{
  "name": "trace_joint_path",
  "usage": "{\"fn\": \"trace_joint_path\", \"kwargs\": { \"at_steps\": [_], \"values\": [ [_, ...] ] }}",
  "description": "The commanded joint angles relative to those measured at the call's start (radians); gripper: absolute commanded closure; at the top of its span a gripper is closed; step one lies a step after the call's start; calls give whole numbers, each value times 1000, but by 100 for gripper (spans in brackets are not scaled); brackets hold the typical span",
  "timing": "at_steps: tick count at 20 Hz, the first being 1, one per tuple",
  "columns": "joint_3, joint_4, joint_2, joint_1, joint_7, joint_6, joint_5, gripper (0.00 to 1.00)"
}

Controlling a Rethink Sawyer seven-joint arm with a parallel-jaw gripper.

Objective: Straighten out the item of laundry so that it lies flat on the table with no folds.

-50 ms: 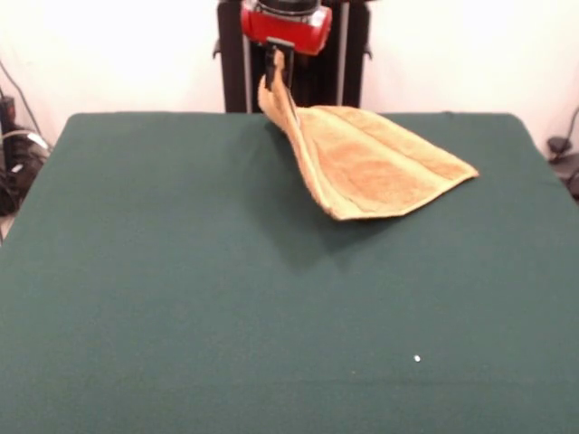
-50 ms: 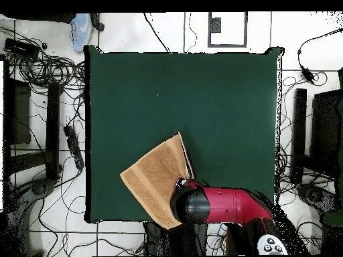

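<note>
Gripper (image 1: pixel 277 65) clenched on one corner of the orange-yellow towel (image 1: pixel 375 163), holding that corner lifted off the table (image 1: pixel 181 289); cloth slopes down from the pinch toward 4 o'clock in the front view, its far corner resting on the green surface; a fold runs along the raised edge; overhead, towel (image 2: pixel 155 179) lies at 7 o'clock of the table's centre, near the edge.

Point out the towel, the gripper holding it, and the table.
towel (image 1: pixel 371 167), front view: middle of its draped face.
gripper (image 1: pixel 277 65), front view: dark jaws shut on the towel's lifted corner.
table (image 1: pixel 181 298), front view: bare green cloth.
</note>
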Motion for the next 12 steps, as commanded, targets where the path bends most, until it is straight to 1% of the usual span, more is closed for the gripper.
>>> {"fn": "trace_joint_path", "kwargs": {
  "at_steps": [1,4,12],
  "values": [
    [157,-58,48,-11,-107,-4,-53,0],
    [162,-93,45,-3,-144,67,-75,0],
    [189,-111,56,-28,-138,76,-94,0]
  ]
}}
